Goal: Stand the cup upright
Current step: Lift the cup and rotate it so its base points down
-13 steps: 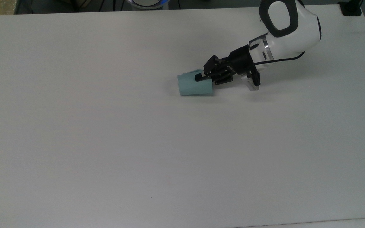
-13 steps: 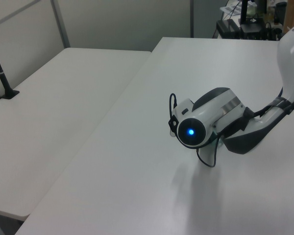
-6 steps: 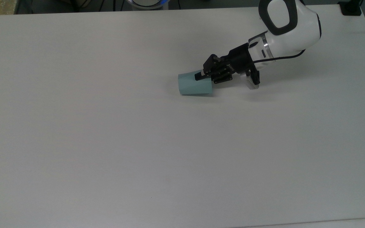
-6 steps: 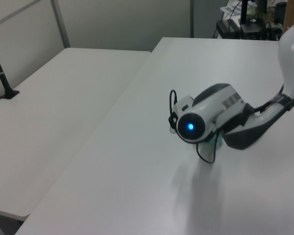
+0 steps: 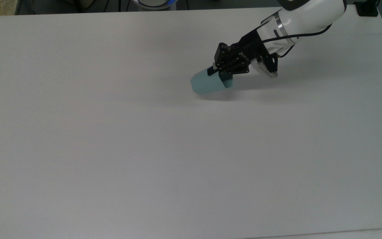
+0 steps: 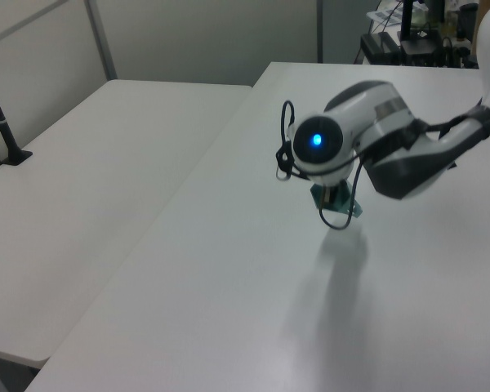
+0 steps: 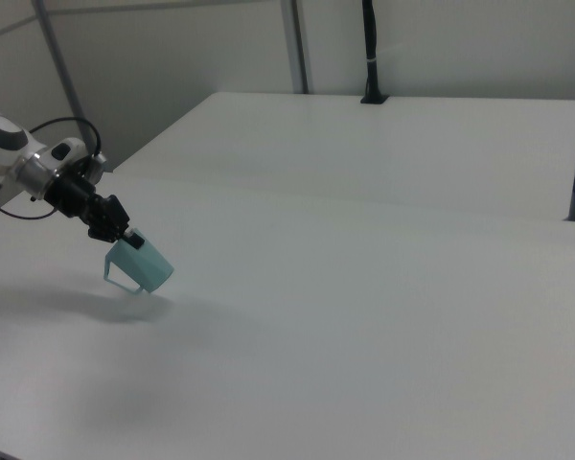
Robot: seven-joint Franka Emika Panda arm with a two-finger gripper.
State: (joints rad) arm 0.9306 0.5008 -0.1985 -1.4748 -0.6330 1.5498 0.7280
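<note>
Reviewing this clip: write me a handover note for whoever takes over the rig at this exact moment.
Gripper: shut on the cup at its rim end.
Cup: held tilted, clear of the white table in the right view, its closed end pointing down and toward the right view's right.
Done: cup grasped and raised off the table.
Left: rotate it rim-up, set it down, release.

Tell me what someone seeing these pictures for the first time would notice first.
The pale teal cup stands out against the bare white table: it hangs tilted in the air, base pointing down toward the right view's right, its handle on the lower side. The black gripper is shut on its rim end. In the left view, a blue light glows on the white arm above the cup.
</note>
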